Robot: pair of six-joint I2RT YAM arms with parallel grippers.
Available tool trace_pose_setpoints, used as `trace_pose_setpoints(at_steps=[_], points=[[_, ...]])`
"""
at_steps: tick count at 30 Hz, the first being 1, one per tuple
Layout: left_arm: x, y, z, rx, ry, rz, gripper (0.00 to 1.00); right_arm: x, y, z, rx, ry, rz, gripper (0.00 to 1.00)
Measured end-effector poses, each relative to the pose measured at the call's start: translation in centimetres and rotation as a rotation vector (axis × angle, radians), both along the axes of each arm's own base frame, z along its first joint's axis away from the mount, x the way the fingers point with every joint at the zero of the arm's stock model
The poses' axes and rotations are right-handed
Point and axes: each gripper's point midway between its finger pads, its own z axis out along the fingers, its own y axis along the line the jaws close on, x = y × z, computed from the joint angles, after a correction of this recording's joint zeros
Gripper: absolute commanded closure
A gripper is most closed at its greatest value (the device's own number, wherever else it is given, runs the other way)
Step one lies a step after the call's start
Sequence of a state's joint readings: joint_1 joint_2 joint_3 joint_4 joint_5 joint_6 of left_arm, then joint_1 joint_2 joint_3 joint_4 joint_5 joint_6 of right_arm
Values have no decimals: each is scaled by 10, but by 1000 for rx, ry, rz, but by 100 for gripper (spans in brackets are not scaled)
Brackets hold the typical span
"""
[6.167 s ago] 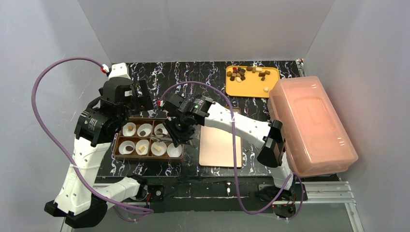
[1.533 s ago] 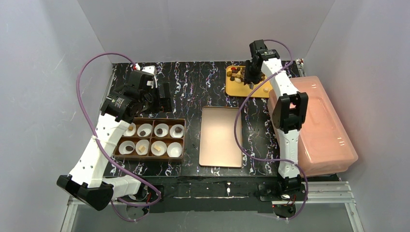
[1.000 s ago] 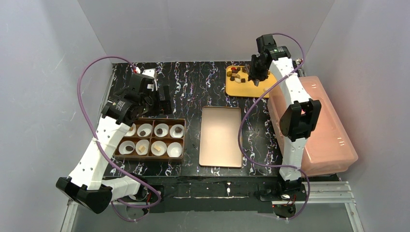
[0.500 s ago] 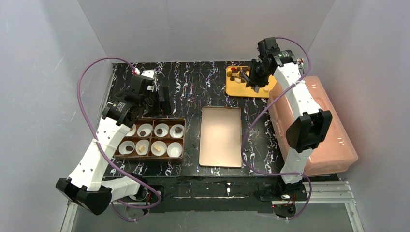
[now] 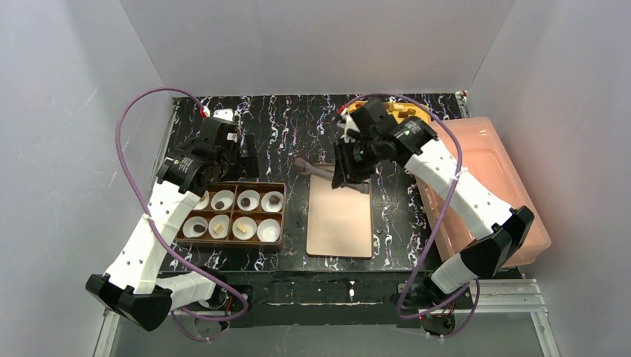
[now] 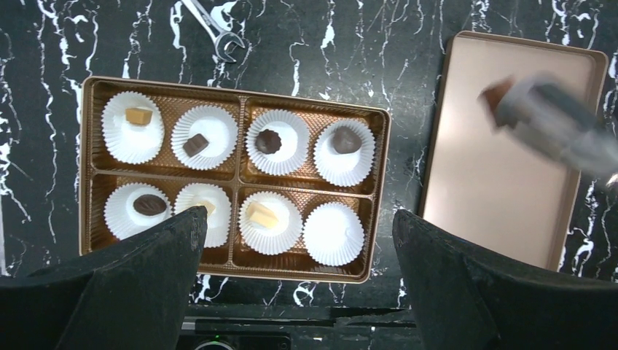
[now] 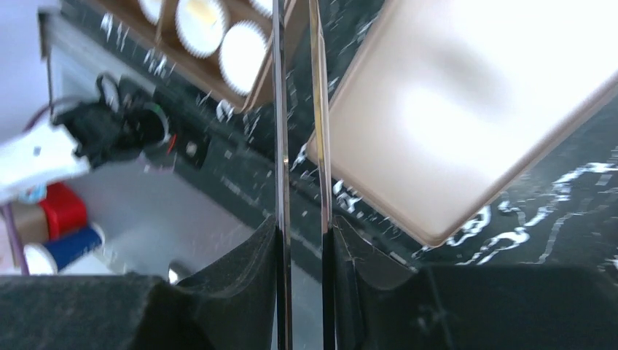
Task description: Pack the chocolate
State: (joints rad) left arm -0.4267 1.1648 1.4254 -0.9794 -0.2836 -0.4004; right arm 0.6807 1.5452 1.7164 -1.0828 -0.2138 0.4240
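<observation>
A brown box holds eight white paper cups. Seven cups hold a chocolate each, dark, tan or cream; the near right cup is empty. My left gripper is open and empty above the box; in the top view it is by the box's far edge. My right gripper is shut on metal tongs, over the far end of the copper lid. The blurred tongs tip holds a brown chocolate piece. More chocolate lies on the yellow tray, mostly hidden by the right arm.
A pink plastic container stands at the right edge, next to the right arm. The box also shows in the top view, left of the lid. Purple cables loop over both arms.
My right arm has swung from the yellow tray at the back right to the left, over the lid, carrying the tongs. The left arm has hardly moved.
</observation>
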Motion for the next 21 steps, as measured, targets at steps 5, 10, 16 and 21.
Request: trace_pose_setpoints(at_steps=[5,10,16,21], points=[[-2,7,-2,30,9,20,0,-56,30,-3,37,67,165,73],[-4,10,-3,43,15,28,0,-89,47,-10,40,94,270,73],[-6,12,-4,53,23,32,1,-107,65,-20,28,109,336,73],[-7,13,-5,55,28,32,0,-110,75,-37,-13,121,351,73]])
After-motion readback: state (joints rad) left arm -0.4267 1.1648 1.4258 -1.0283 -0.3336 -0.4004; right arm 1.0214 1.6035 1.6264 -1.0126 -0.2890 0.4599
